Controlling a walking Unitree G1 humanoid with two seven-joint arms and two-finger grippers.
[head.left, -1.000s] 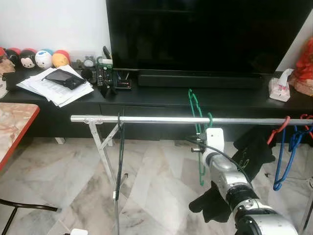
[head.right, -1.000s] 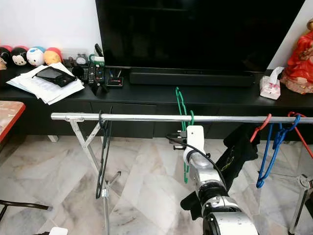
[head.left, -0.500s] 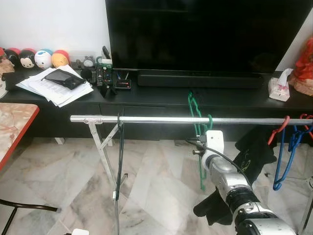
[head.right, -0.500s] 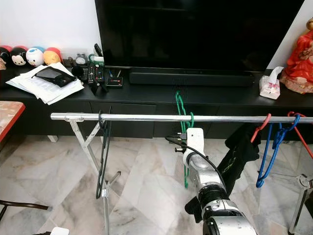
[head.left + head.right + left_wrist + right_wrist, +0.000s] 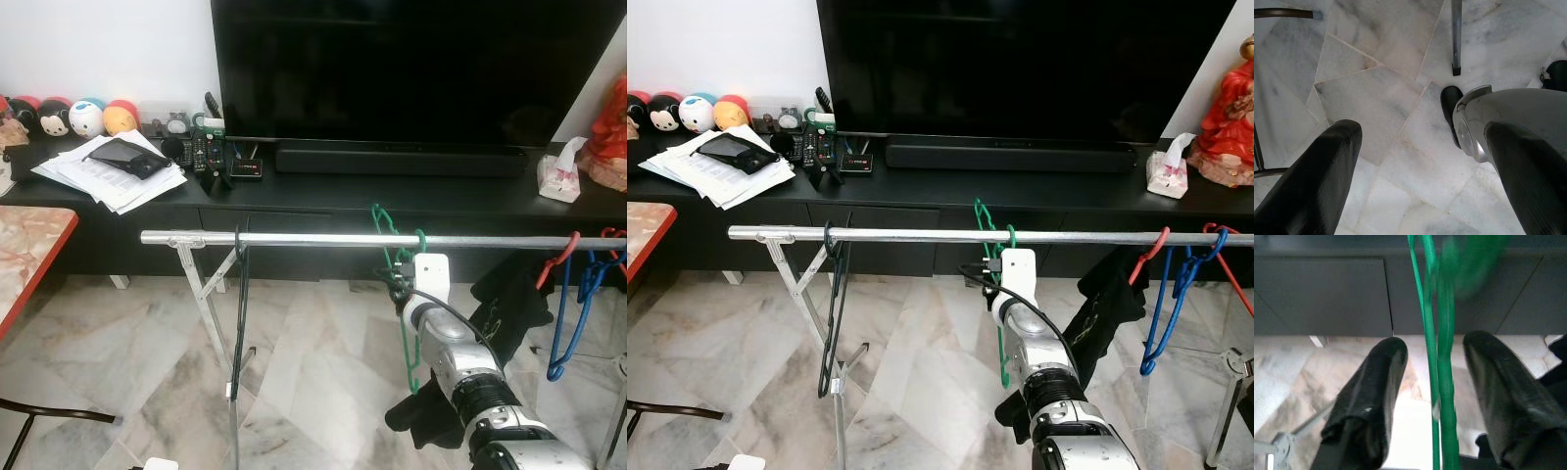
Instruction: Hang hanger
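Note:
A green hanger (image 5: 384, 223) hangs by its hook from the silver rail (image 5: 294, 239) of a clothes rack, right of the rail's middle. My right arm (image 5: 431, 284) reaches up to it from below. In the right wrist view the green hanger (image 5: 1442, 382) runs between the two black fingers of my right gripper (image 5: 1435, 347), which stands open with gaps on both sides of the wire. My left gripper (image 5: 1420, 142) hangs open over the marble floor.
A black hanger (image 5: 241, 313) hangs near the rail's left end. Red (image 5: 558, 257) and blue (image 5: 563, 333) hangers and a dark garment (image 5: 509, 299) hang at the right. Behind the rack stands a black TV bench (image 5: 313, 196). A red-edged table (image 5: 29, 245) is at the left.
The green hanger's top has sunk lower and shifted slightly left, so it now hangs from the rail. My right arm has stayed just below it.

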